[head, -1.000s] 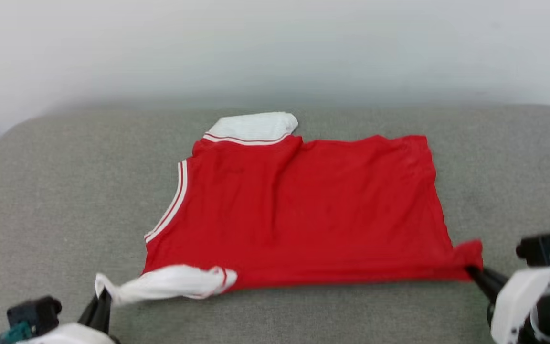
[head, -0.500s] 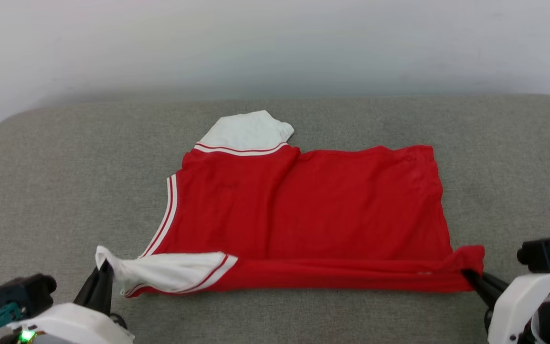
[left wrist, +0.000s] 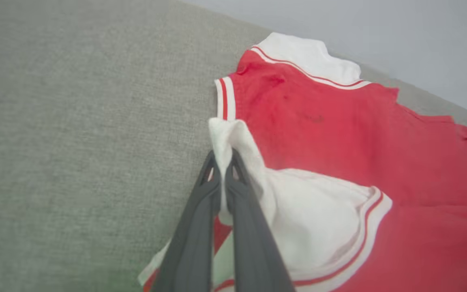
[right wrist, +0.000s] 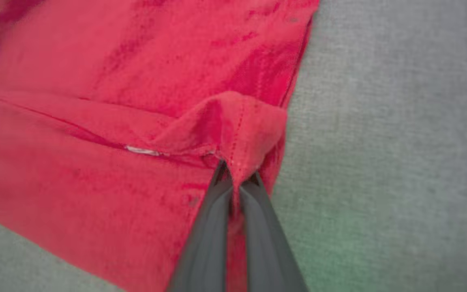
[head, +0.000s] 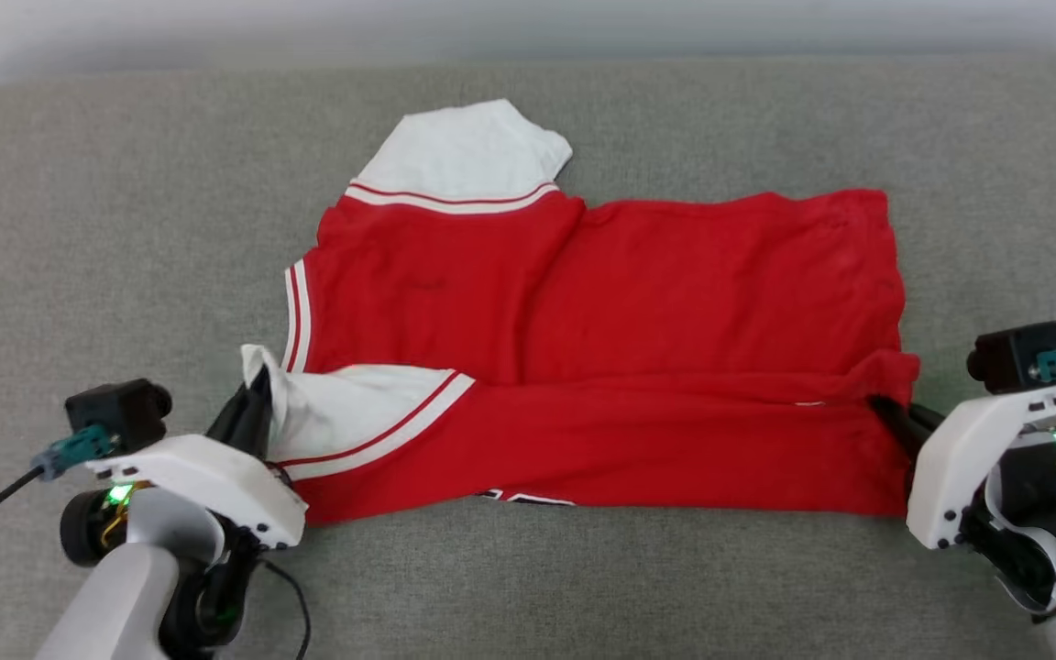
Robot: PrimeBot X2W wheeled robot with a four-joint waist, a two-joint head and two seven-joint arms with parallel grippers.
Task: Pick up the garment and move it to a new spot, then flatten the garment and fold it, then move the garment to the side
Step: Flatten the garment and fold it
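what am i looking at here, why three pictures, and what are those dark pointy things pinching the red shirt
This is a two-armed robot folding laundry. The wide picture comes from a camera on its head, looking down. The other two come from cameras on its wrists, each looking along that arm's own two dark fingers. On the grey padded surface lies the garment, a red shirt with white sleeves, its near edge partly folded over. The left tool is shut on the white near sleeve. The right tool is shut on the red near corner at the other end.
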